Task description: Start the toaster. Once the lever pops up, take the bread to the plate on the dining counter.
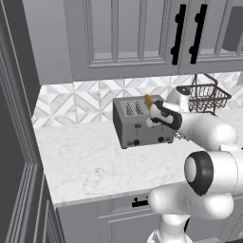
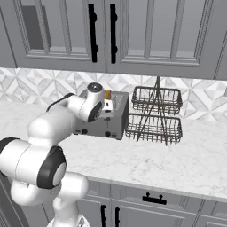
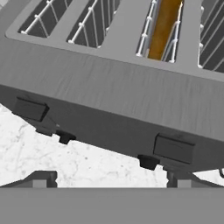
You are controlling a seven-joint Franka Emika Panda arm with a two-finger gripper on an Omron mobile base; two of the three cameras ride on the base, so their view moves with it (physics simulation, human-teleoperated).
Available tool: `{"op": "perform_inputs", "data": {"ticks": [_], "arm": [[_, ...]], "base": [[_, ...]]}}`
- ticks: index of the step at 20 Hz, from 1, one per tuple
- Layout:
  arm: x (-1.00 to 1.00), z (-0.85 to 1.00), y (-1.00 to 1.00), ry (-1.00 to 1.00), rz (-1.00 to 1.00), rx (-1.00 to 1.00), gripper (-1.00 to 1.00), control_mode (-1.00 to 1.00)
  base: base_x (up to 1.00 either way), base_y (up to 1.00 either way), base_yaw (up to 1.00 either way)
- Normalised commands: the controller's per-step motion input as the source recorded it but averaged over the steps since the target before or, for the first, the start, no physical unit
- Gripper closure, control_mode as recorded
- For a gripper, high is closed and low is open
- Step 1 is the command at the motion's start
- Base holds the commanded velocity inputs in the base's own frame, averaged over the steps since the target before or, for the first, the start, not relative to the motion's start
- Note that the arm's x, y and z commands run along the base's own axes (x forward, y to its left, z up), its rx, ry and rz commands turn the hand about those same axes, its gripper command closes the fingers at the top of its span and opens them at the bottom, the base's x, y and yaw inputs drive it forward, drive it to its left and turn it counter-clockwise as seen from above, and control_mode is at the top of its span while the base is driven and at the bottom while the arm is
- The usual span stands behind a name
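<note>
No readable text, labels or numbers anywhere

You have open counter (image 1: 90,161) left of and in front of the toaster (image 1: 137,126); a wire basket rack (image 2: 155,115) crowds its right side.

The left base view looks from behind and left of the arm, forward and down across the white marble counter (image 1: 90,161) toward the boxy grey metal toaster (image 1: 137,128) and tiled backsplash; the right base view looks from behind and right, taking in the same toaster (image 2: 108,124) beside the two-tier black wire basket rack (image 2: 155,115), which both share. The hand view sits close above the toaster's front (image 3: 113,100), looking down at its slots and two black levers
</note>
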Motion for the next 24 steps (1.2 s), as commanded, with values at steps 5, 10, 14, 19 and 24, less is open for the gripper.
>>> {"op": "perform_inputs", "data": {"ticks": [5, 10, 14, 19, 24], "arm": [[0.2, -0.16, 0.0, 0.0, 0.0, 0.0, -1.0, -1.0], [0.16, -0.15, 0.0, 0.0, 0.0, 0.0, -1.0, -1.0], [0.12, -0.13, 0.0, 0.0, 0.0, 0.0, -1.0, -1.0], [0.07, -0.18, 0.0, 0.0, 0.0, 0.0, -1.0, -1.0], [0.0, -0.42, 0.0, -0.03, 0.0, 0.0, -1.0, -1.0]], "base": [[0.0, 0.0, 0.0], [0.0, 0.0, 0.0], [0.0, 0.0, 0.0], [0.0, 0.0, 0.0], [0.0, 0.0, 0.0]]}}
